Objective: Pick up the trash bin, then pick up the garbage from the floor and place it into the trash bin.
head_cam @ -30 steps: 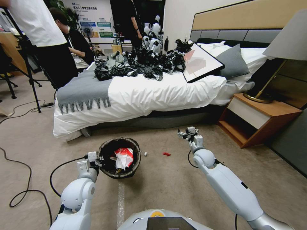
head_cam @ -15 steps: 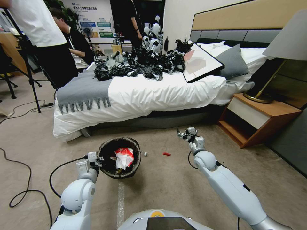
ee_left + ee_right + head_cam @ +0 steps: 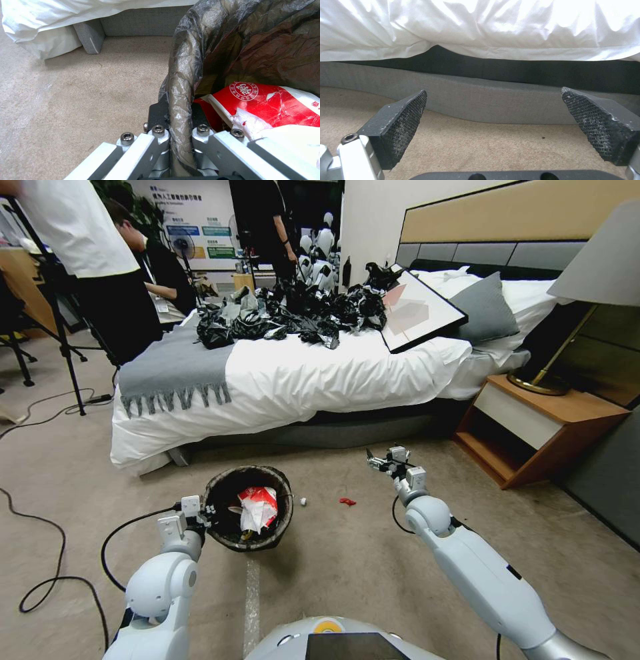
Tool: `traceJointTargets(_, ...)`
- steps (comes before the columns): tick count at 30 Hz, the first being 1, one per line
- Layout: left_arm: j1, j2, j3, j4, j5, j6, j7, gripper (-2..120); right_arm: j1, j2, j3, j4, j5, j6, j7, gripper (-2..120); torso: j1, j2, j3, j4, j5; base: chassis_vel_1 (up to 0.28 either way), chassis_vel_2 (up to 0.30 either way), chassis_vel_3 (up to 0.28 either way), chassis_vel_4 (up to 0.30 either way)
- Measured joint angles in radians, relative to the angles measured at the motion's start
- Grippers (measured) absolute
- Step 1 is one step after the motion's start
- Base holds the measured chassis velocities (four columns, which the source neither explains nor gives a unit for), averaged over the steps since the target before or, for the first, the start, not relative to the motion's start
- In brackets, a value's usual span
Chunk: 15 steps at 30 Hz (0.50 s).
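Gripping the near-left rim of the trash bin (image 3: pixel 248 508): left gripper (image 3: pixel 202 513), fingers (image 3: pixel 156 140) pinched together on the folded-over dark bag (image 3: pixel 180 100), one inside the rim and one outside. Standing roughly upright on the carpet (image 3: pixel 347 560) in front of the bed (image 3: pixel 300 373), mouth open upward and tipped a little toward the head camera. Holding inside a crumpled red-and-white wrapper (image 3: pixel 258 508), lying against the liner with a round red-and-white logo (image 3: pixel 245 90) facing up, plus a bit of yellowish scrap low against the inner wall. Lying on the carpet just right of the bin: a tiny white scrap (image 3: pixel 303 501), too small to tell its shape. Farther right, well apart from the bin: a small red scrap (image 3: pixel 347 502), elongated, long axis running left to right across the floor. Hovering beyond and to the right of that red piece, near the bed base: right gripper (image 3: pixel 385 459), fingers (image 3: pixel 398 122) spread wide apart with nothing between them, aimed at the grey bed base (image 3: pixel 493 105) and well above the carpet
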Motion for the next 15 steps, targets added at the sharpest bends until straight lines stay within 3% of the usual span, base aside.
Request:
traceJointTargets(7,0.001,0.008,-0.002,0.004,-0.002,0.000,0.001,0,0.002,0.006,-0.006,-0.009,-0.002,0.000,-0.001,100,0.000,0.000,0.000,0.0000,0.0000,-0.004,0.004,0.005,-0.009)
traceJointTargets(15,-0.002,0.005,0.001,0.006,-0.003,0.001,0.002,0,0.001,0.005,-0.007,-0.020,-0.006,-0.001,-0.007,100,0.000,0.000,0.000,-0.0001,0.0000,-0.068,0.075,0.068,-0.058)
